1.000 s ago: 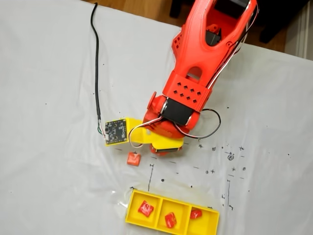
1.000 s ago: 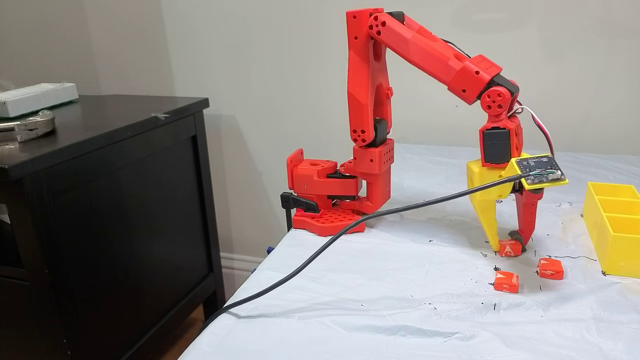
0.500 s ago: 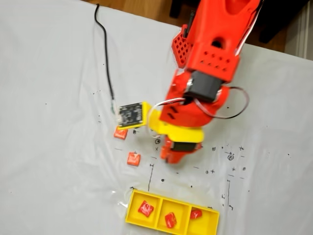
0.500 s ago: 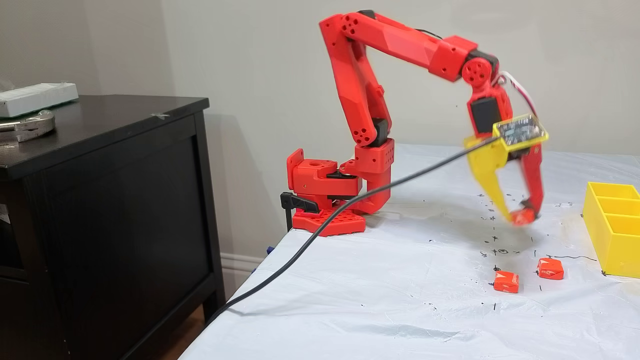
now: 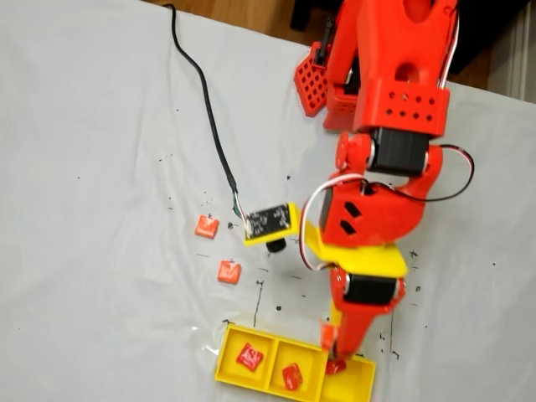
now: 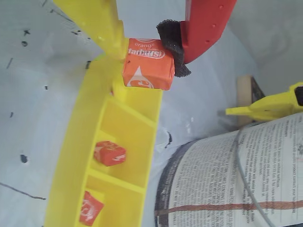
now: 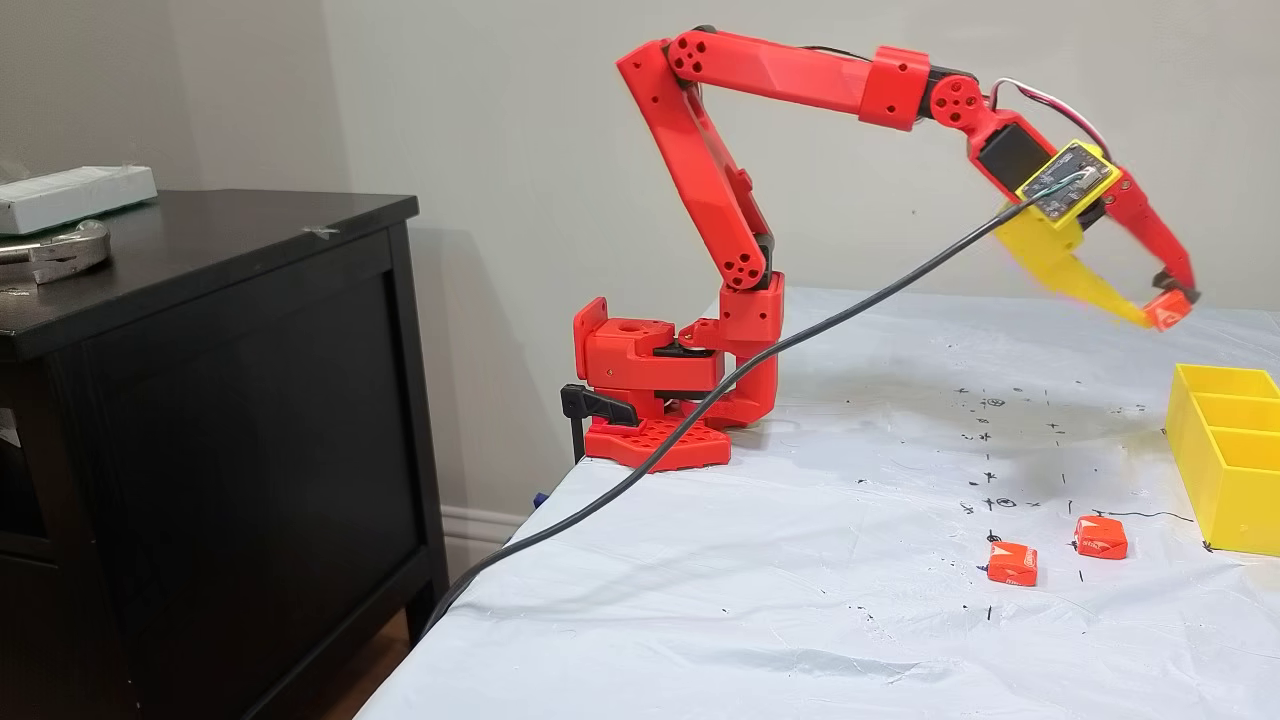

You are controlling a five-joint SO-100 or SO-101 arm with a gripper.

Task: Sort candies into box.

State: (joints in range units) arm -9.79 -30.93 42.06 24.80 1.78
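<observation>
My gripper is shut on one orange candy, pinched between the yellow finger and the red finger's black pad. In a fixed view the gripper hangs over the right end of the yellow box. From the side, the gripper is well above the box. The box holds three candies, one per compartment, the right one partly hidden by the gripper. Two candies lie loose on the white sheet.
A black cable runs to a circuit board on a yellow plate fixed to the gripper. The arm's base is clamped at the table's far edge. A black cabinet stands beside the table. A round container with a printed label stands beyond the box.
The gripper closed on a candy on the sheet, lifted it and swung it over to the box's end compartment. Two loose candies stayed put.
</observation>
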